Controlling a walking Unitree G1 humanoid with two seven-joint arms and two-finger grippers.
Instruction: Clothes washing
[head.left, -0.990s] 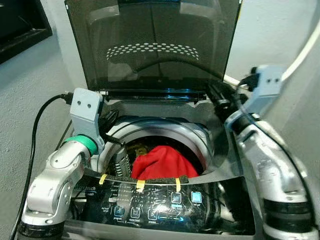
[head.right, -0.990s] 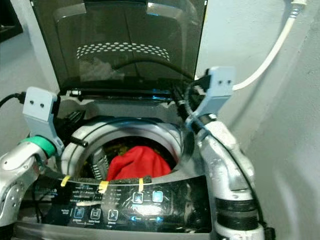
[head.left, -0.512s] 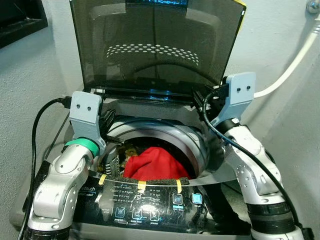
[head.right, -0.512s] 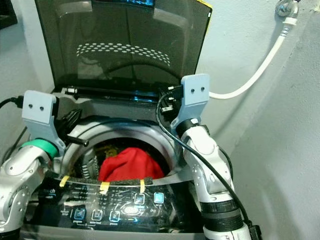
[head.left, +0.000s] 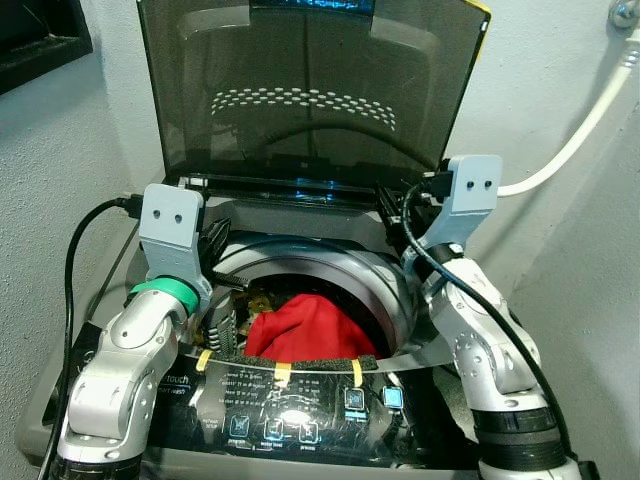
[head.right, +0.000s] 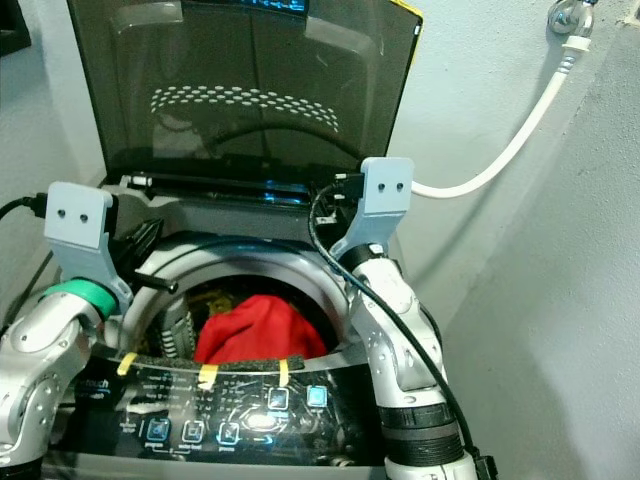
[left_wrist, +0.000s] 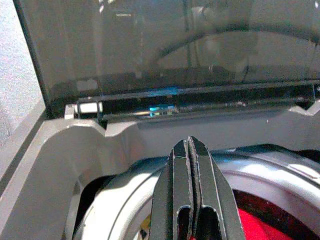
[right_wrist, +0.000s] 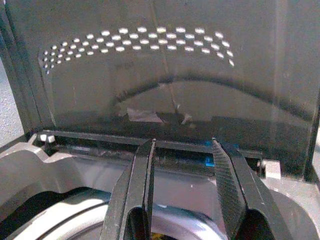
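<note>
A red garment (head.left: 305, 325) lies in the drum of a top-loading washing machine (head.left: 330, 255), whose dark tinted lid (head.left: 310, 90) stands raised. My left gripper (left_wrist: 189, 145) is shut and empty, held over the drum's left rim and pointing at the lid hinge, with a strip of the red garment (left_wrist: 255, 225) below it. My right gripper (right_wrist: 183, 145) is open with nothing between its fingers. It hovers at the drum's back right edge (head.left: 400, 205), facing the inner side of the lid.
The lit control panel (head.left: 300, 400) runs along the machine's front, with yellow tape marks above it. A white hose (head.left: 570, 130) climbs the right wall to a tap (head.right: 562, 15). A black cable (head.left: 75, 260) loops off my left arm. Walls stand close on both sides.
The camera has shifted slightly sideways over the second. My right arm has drawn in leftward to the drum's back right edge. The left arm and the red garment stay put.
</note>
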